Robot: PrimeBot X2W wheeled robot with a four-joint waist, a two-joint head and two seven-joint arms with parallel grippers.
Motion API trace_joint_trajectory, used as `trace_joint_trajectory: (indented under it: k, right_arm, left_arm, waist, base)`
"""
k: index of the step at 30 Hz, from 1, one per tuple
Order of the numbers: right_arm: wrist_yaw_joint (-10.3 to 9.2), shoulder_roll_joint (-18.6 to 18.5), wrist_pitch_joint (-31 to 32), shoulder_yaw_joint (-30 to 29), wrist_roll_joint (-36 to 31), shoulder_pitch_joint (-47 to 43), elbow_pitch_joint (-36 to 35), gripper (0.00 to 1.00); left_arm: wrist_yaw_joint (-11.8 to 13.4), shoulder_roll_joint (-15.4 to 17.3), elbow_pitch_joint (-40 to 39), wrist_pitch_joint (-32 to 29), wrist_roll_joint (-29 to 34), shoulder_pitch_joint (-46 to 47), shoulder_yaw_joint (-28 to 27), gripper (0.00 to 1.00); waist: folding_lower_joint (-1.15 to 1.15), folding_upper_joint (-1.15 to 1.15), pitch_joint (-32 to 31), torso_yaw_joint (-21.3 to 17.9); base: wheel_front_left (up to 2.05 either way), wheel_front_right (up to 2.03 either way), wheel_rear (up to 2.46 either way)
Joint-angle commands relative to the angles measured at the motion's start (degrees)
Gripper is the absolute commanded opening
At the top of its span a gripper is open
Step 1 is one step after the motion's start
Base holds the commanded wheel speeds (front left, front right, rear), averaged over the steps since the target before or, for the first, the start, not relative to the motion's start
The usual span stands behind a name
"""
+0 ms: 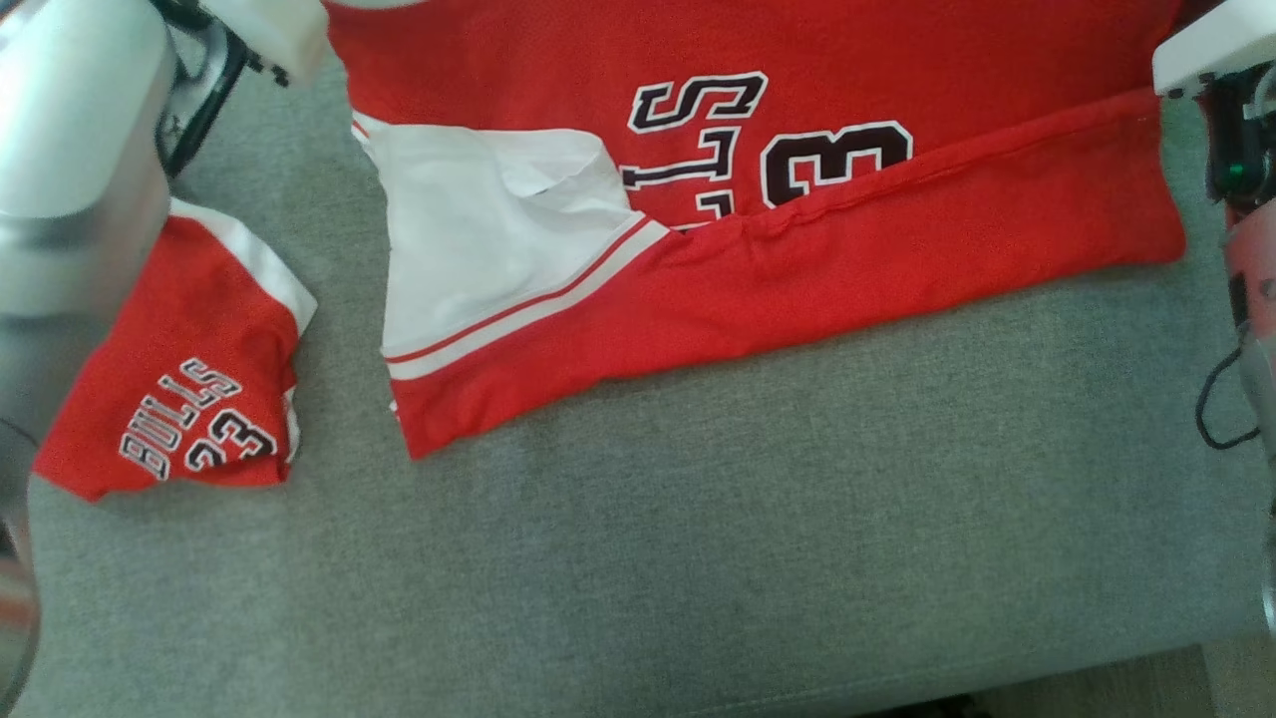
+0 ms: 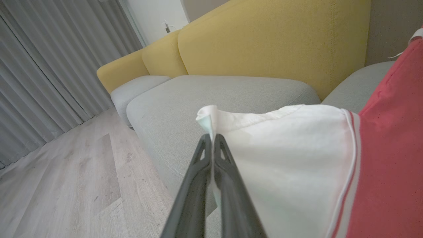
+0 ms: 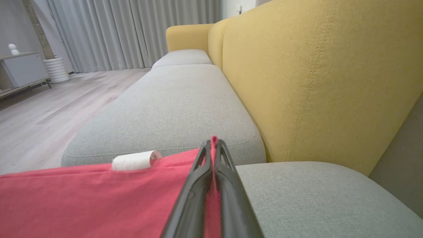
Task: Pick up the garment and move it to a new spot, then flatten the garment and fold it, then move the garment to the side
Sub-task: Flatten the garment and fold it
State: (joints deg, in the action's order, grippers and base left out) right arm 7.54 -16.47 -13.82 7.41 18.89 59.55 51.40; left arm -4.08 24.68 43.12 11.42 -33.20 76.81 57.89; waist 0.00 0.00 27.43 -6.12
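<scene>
Left pincer (image 2: 211, 137): fingers together, clamped on a white fabric edge of the garment (image 1: 797, 269); a small folded tip of white sticks out past the fingertips. Right pincer (image 3: 213, 142): fingers together, clamped on a thin red edge of the same garment, with a sliver of red between the tips.

Probable reason for the two-point hold: one pincer at each side keeps the cloth spread so it can be laid flat or folded over without bunching. Looks like the flatten/fold stage, not the final move aside.

Outward from the left pincer, the white panel (image 2: 290, 155) runs right into a striped trim, then red body. Outward from the right pincer, red cloth spreads left, with a small white rolled bit (image 3: 135, 160) at its far edge.

In the head view the garment lies across the far part of the grey sofa seat (image 1: 698, 558), print turned sideways, with a red band lapped over the lower part of the lettering, likely a fold already made.

A smaller red piece (image 1: 179, 399) marked BULLS 23 lies left of it, apart.

Holders: the seat is what carries both pieces. The yellow backrest (image 2: 274, 43) is behind.
</scene>
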Motion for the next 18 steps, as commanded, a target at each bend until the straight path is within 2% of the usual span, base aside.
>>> trace_joint_trajectory:
  k: [1, 10, 18]
  right_arm:
    - [-0.05, -0.48, -0.72, 0.85, 0.65, 0.24, -1.41, 0.0]
    - [-0.05, -3.24, 0.25, 4.78, 5.38, -3.83, -1.15, 0.0]
    - [-0.05, -7.7, 4.72, 10.73, 11.44, -11.58, -3.3, 0.0]
  left_arm:
    - [-0.18, 1.46, -0.01, 0.52, 0.6, 2.51, -1.48, 0.0]
    - [-2.05, 1.17, 1.43, 1.49, -0.62, -2.04, 0.81, 0.0]
    - [-3.03, 4.53, -8.05, -3.62, -5.18, -11.33, 4.09, 0.0]
  waist:
    - [0.0, 0.0, -0.29, 0.34]
    - [0.0, 0.0, -3.83, 1.69]
    - [0.0, 0.0, -9.44, 2.59]
  base:
    - [0.0, 0.0, 0.0]
    - [0.0, 0.0, 0.0]
    - [0.0, 0.0, 0.0]
